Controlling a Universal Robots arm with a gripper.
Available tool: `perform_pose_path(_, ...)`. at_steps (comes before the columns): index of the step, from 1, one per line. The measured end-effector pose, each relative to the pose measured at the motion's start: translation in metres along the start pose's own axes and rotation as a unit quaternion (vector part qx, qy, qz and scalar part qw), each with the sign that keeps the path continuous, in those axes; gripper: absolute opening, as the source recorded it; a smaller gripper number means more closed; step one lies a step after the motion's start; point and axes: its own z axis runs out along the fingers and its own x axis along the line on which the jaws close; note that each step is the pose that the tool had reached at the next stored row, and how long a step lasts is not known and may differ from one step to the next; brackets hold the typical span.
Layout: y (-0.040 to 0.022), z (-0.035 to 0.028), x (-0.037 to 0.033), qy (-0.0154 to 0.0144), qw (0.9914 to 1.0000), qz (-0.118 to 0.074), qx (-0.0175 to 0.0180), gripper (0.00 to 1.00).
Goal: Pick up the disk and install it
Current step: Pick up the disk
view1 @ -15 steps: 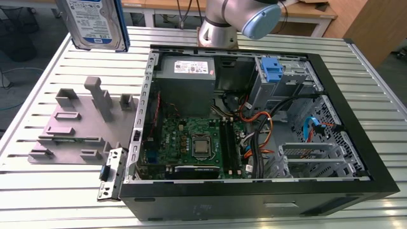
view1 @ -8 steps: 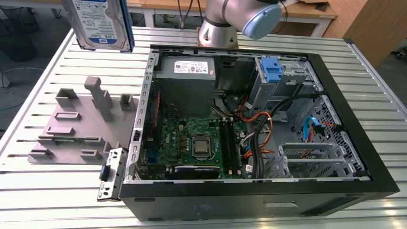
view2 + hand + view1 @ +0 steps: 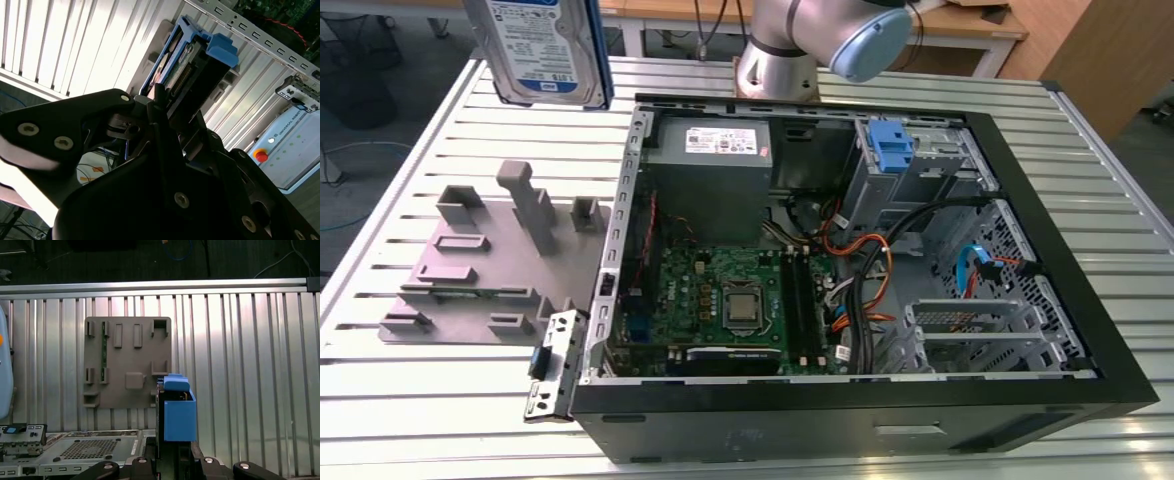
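The disk (image 3: pixel 540 50), a silver metal hard drive in a blue plastic caddy, hangs at the exterior view's upper left, above the ribbed metal table (image 3: pixel 400 400). The open black computer case (image 3: pixel 854 410) sits centre-right, with a grey slotted holder plate (image 3: pixel 467 262) left of it. The black gripper (image 3: pixel 175 112) clamps the disk.

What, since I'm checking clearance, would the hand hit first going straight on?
Probably the fixture, near its edge, or the table beside it; the hand, shut on the disk, points down there. Depth unclear.
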Motion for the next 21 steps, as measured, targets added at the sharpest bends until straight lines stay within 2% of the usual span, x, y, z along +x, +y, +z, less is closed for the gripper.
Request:
perform_pose_path(13, -0.0027, -0.0001, -0.0002, 0.0000, 1.00000, 0.000, 0.0000, 0.35)
perform_pose_path(21, -0.0146, -0.0007, -0.0008, 0.0000, 1.00000, 0.000, 0.0000, 0.35)
